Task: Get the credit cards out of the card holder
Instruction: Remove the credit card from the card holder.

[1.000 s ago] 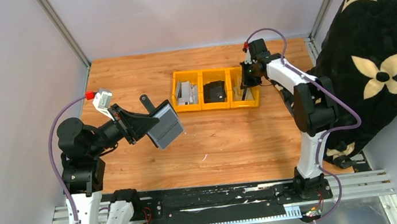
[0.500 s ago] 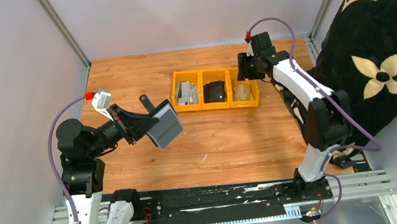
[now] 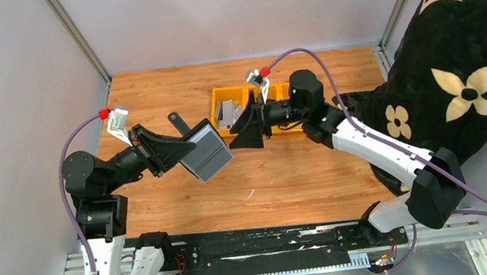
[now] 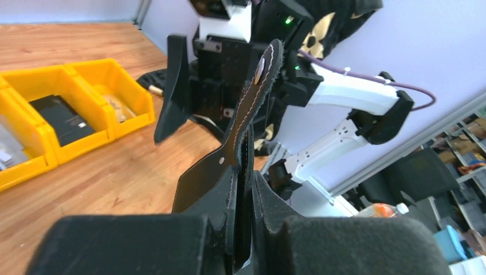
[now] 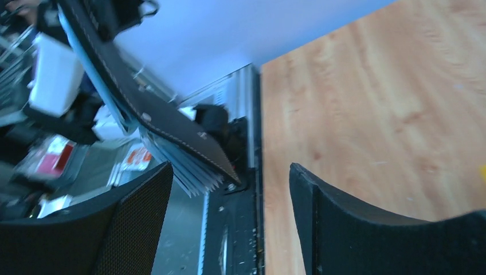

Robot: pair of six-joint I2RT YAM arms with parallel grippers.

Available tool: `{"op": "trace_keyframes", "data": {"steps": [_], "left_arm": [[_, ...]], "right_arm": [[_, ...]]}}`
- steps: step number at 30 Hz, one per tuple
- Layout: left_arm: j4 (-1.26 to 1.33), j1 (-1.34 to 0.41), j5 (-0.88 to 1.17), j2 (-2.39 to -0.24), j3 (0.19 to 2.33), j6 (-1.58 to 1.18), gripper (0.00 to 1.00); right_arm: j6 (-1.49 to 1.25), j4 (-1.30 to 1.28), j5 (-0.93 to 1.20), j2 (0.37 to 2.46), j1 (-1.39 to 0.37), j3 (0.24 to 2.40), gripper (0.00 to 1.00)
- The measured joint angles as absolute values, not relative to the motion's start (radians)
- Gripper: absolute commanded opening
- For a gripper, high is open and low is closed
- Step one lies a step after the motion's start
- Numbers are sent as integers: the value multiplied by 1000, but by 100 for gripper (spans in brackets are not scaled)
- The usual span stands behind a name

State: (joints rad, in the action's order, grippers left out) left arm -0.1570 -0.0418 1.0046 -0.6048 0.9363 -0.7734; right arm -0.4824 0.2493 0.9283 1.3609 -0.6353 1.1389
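My left gripper (image 3: 185, 147) is shut on the black card holder (image 3: 206, 152) and holds it in the air over the left half of the table, grey inside facing up. In the left wrist view the holder (image 4: 243, 143) stands edge-on between my pads, its snap strap (image 4: 261, 71) pointing up. My right gripper (image 3: 243, 132) is open, a short way right of the holder and pointing at it. In the right wrist view the credit cards (image 5: 192, 172) fan out as pale edges under the holder's black flap (image 5: 166, 126), just beyond my open right gripper (image 5: 229, 195).
A row of yellow bins (image 3: 217, 112) stands behind my right gripper. The left bin holds pale grey cards (image 3: 227, 113). In the left wrist view the middle bin holds a chunky black item (image 4: 60, 117). A black flower-patterned cushion (image 3: 472, 57) fills the right side.
My right arm has swung left from the rightmost yellow bin to just beside the holder, and its jaws have gone from shut to open. The left gripper has shifted only slightly.
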Motion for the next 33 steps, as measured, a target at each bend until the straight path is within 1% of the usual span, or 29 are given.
{"op": "trace_keyframes", "data": {"steps": [3, 10, 19, 25, 33], "left_arm": [[-110, -42, 1034, -607, 936, -825, 0], [-90, -42, 1065, -607, 938, -871, 0], [-85, -42, 1070, -607, 950, -884, 0], [-85, -42, 1071, -607, 954, -891, 0], [-86, -42, 1074, -606, 955, -905, 0]], "right_arm": [[-524, 363, 996, 1370, -693, 1085, 79], [-614, 582, 1071, 1407, -733, 981, 79], [-605, 598, 1068, 1402, -818, 958, 80], [-605, 598, 994, 1366, -819, 963, 80], [-606, 643, 915, 1348, -845, 1038, 80]]}}
